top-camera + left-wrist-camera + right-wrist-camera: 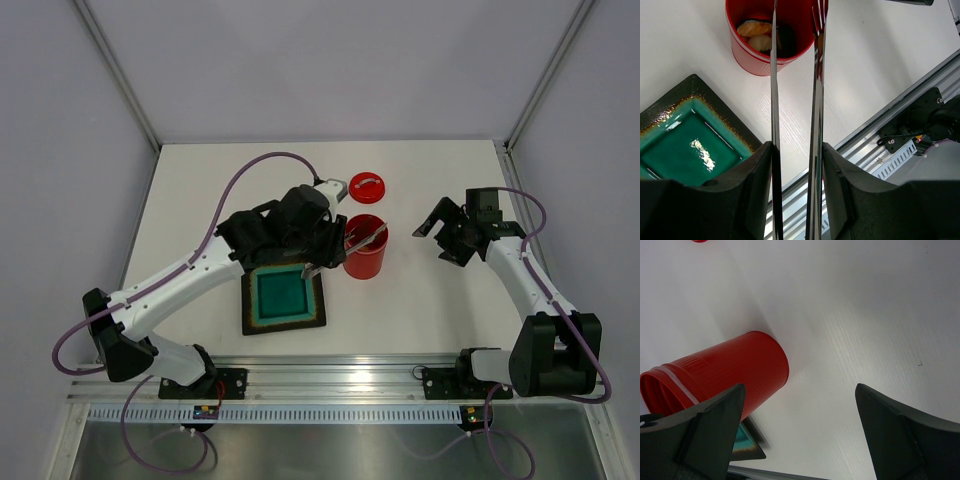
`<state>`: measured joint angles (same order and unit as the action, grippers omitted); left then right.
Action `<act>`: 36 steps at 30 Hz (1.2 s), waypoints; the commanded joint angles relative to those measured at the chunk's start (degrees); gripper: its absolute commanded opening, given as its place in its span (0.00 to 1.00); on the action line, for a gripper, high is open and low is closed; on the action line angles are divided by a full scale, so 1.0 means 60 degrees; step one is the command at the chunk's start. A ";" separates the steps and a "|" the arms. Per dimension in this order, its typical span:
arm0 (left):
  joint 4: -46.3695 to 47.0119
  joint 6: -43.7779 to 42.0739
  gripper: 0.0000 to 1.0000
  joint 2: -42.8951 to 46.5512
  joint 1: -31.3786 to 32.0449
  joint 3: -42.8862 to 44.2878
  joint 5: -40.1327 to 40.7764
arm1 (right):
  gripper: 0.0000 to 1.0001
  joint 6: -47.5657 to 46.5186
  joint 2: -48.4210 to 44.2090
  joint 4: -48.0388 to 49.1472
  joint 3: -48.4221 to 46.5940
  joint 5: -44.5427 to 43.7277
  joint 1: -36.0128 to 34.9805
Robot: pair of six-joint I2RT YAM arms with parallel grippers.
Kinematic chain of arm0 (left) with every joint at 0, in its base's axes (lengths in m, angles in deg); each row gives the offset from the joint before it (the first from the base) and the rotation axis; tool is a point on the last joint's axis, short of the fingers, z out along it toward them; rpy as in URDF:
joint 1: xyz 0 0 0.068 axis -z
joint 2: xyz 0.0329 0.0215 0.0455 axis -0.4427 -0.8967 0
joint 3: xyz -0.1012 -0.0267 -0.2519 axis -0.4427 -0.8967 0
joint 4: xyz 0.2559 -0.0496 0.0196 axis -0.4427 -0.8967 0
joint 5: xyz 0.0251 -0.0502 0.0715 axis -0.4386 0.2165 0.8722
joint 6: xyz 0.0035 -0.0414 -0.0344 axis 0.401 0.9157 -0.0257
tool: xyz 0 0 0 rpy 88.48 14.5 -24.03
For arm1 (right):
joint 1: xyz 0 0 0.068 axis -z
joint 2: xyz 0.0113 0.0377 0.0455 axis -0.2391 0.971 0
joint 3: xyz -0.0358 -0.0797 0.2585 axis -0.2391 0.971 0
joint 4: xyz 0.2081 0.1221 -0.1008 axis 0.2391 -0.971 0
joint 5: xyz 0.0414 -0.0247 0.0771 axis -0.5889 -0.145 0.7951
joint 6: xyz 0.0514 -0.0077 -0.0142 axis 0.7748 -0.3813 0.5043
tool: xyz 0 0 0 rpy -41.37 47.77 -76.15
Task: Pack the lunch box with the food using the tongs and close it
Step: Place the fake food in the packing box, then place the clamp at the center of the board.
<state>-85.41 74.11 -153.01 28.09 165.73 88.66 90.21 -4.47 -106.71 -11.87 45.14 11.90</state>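
Observation:
The red lunch box (365, 262) stands uncovered right of the plate; its round lid (367, 186) lies on the table behind it. My left gripper (318, 256) is shut on the silver tongs (360, 240), one slim arm against each finger. In the left wrist view the tongs (774, 100) run up from my gripper (797, 147) with their tips slightly apart over the lunch box (760, 62). Inside lie food pieces: an orange one (754, 28), a beige disc (760, 43) and a dark one (786, 37). My right gripper (434, 240) hangs open and empty right of the lunch box (730, 370).
A square dark plate (285, 328) with a bare teal centre sits near the front edge, below my left wrist; its rim (690, 85) also shows in the left wrist view. The aluminium base rail (330, 375) runs along the near edge.

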 commanded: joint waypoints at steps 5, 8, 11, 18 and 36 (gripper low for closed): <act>0.0407 -0.0146 0.29 0.0347 -0.0023 0.0295 -0.0191 | 1.00 -0.0087 -0.0109 0.0083 -0.0107 -0.0157 -0.0073; 0.0276 -0.0175 0.23 0.0494 -0.0023 0.0529 -0.0074 | 1.00 -0.0102 -0.0094 0.0083 -0.0107 -0.0142 -0.0059; 0.0042 -0.0248 0.14 0.0699 -0.0023 0.0850 0.0029 | 0.99 -0.0102 -0.0050 0.0083 -0.0122 -0.0127 -0.0073; -0.0529 -0.0672 0.09 0.1432 -0.0184 0.1467 0.1169 | 0.99 -0.0102 0.0037 0.0098 -0.0253 -0.0083 -0.0073; 0.2382 -0.2021 0.13 0.0292 -0.5866 -0.1110 -0.1168 | 0.99 -0.0248 -0.0240 -0.0137 -0.0298 -0.0303 -0.0058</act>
<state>-80.62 63.37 -147.85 -3.25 159.65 88.11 89.91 -4.25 -107.37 -11.89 44.97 11.88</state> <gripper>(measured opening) 0.255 0.993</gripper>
